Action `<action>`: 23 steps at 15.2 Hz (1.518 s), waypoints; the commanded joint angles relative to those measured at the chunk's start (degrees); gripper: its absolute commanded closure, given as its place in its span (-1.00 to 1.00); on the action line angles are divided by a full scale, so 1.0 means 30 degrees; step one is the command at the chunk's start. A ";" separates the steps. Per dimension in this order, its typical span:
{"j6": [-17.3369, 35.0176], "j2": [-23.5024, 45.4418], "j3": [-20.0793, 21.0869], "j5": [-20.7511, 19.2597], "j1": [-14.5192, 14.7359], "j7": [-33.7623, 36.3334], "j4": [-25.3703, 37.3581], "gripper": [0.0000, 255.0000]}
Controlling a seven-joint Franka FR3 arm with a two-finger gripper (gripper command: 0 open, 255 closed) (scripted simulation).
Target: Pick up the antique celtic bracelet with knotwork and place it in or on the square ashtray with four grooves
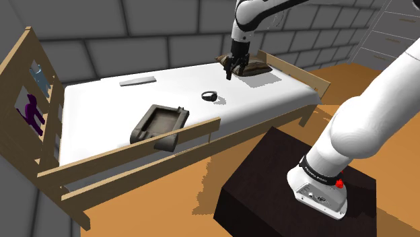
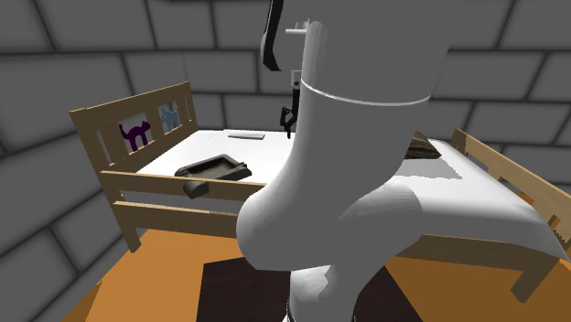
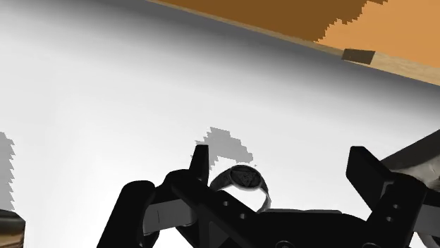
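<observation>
The bracelet is a small dark ring lying on the white bed, near its middle. The square ashtray, dark with a raised rim, sits by the bed's near rail, toward the shoulder view's left of the bracelet; it is also in the second exterior view. My gripper hangs above the mattress, behind the bracelet and toward the shoulder view's right. In the wrist view the gripper is open, and the bracelet lies on the sheet below, close to one finger and untouched.
A brown cushion-like thing lies at the bed's far right end, just behind the gripper. A flat grey slab rests near the back edge. Wooden rails border the bed, with a headboard at the left. My dark stand is in front.
</observation>
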 commanded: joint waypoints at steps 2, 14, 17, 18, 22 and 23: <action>0.0800 0.2266 -0.0293 0.0383 -0.0098 -0.0623 0.1295 -1.00; 0.2007 1.1553 -0.0384 0.2305 -0.1217 -0.2606 0.8606 -1.00; 0.2107 1.2952 -0.0284 0.2525 -0.1463 -0.2782 0.9811 -1.00; 0.2313 1.3073 -0.0263 0.2557 -0.1472 -0.2802 0.9723 -1.00; 0.3126 1.3586 -0.0180 0.2693 -0.1510 -0.2887 0.9416 -1.00; 0.3325 1.3721 -0.0157 0.2729 -0.1520 -0.2910 0.9350 -1.00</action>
